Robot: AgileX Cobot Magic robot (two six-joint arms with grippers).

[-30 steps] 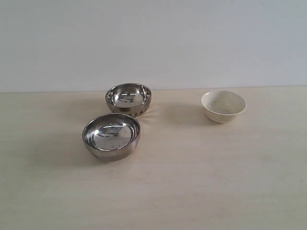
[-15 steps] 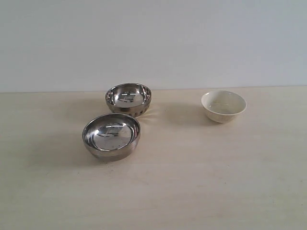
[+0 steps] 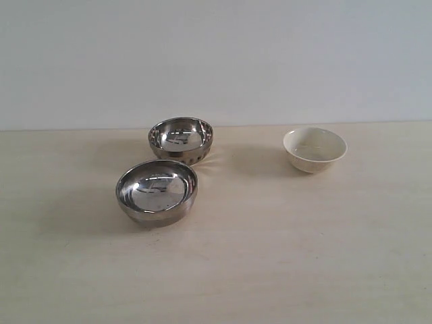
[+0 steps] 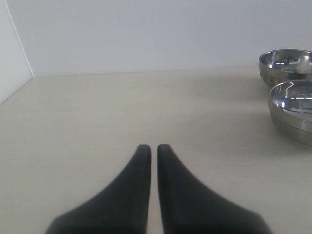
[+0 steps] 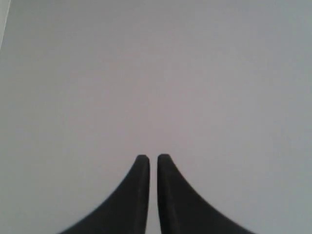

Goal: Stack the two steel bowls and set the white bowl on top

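Two steel bowls stand side by side on the table: the wider smooth one (image 3: 156,192) nearer the front, the smaller ribbed one (image 3: 181,140) just behind it. Both also show at the edge of the left wrist view, the smooth bowl (image 4: 295,116) and the ribbed bowl (image 4: 287,67). The cream-white bowl (image 3: 314,149) sits apart at the right. My left gripper (image 4: 154,146) is shut and empty, held above bare table well short of the bowls. My right gripper (image 5: 153,156) is shut and empty, with only a pale blank surface before it. Neither gripper appears in the exterior view.
The pale wooden table (image 3: 270,256) runs back to a white wall (image 3: 216,61). A wall corner and the table's far edge show in the left wrist view (image 4: 19,78).
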